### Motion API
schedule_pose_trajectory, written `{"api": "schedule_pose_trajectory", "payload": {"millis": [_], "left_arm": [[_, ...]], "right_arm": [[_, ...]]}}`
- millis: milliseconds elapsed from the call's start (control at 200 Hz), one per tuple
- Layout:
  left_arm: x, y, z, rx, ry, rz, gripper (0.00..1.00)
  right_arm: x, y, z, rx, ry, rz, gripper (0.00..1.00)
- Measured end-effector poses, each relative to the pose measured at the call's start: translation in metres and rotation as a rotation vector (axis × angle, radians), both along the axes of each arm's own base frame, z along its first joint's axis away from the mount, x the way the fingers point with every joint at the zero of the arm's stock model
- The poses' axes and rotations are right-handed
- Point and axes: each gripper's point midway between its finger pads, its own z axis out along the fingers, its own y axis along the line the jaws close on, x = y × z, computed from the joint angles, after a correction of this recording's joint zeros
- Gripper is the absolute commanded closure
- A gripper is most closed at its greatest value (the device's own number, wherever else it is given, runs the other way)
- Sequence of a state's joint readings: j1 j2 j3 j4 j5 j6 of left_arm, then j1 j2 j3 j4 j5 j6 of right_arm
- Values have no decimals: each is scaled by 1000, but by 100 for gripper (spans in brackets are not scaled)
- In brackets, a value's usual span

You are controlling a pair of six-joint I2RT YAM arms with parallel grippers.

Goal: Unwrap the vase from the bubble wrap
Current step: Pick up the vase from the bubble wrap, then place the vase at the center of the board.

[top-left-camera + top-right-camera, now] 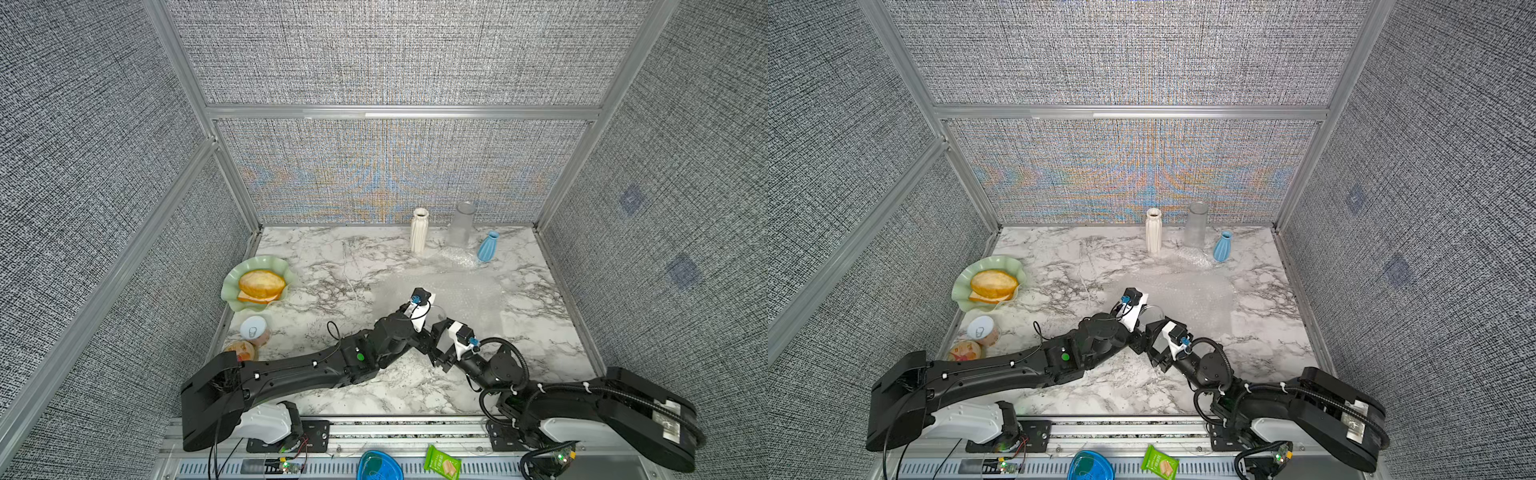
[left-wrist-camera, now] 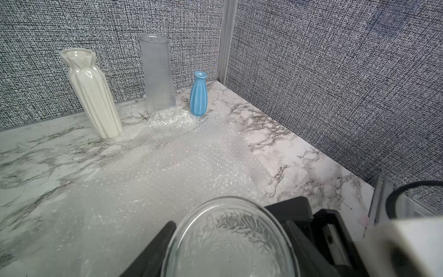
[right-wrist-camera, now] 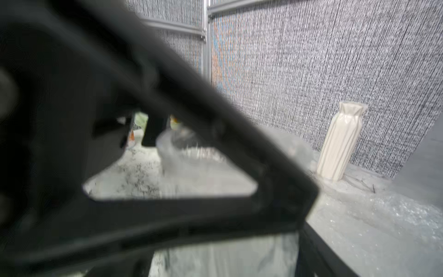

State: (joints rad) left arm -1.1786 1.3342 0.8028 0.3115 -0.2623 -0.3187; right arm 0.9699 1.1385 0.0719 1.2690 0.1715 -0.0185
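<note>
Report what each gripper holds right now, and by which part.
The left gripper clasps the clear glass vase across its round body, one finger each side. Whether the right gripper holds anything cannot be told.

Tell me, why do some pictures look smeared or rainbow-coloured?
In both top views the back wall shows rainbow ripples, likely moiré from the weave. Right wrist view: a black shape near the lens is badly blurred; the white vase is sharper. Left wrist view: crisp, with glints on the bubble wrap.
</note>
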Motion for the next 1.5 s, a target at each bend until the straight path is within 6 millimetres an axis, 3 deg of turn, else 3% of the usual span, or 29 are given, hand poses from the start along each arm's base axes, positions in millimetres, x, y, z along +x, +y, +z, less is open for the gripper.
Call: {"api": "schedule_pose_trajectory", "payload": {"millis": [185,320,655,875,1161,1501], "left_arm": [[12,4,18,-12,-5,26,53],[24,9,29,-20,-4,45,54],[93,53,59,-22,-7,226,53],[141,79,63,22,-12,337,52],[209,119,58,123,-43,505,52],[283,179,15,222,-28,693,50]], "right_arm": [[-5,-9,31,68,-26,-2,17],[-9,-16,40,74,-20,-6,17],[-7,-27,22,19,42,-52,17],[0,-27,15,-10,67,-87,17],[16,-28,14,-35,86,-144,17],[49,-38,5,-72,143,-238,16]]}}
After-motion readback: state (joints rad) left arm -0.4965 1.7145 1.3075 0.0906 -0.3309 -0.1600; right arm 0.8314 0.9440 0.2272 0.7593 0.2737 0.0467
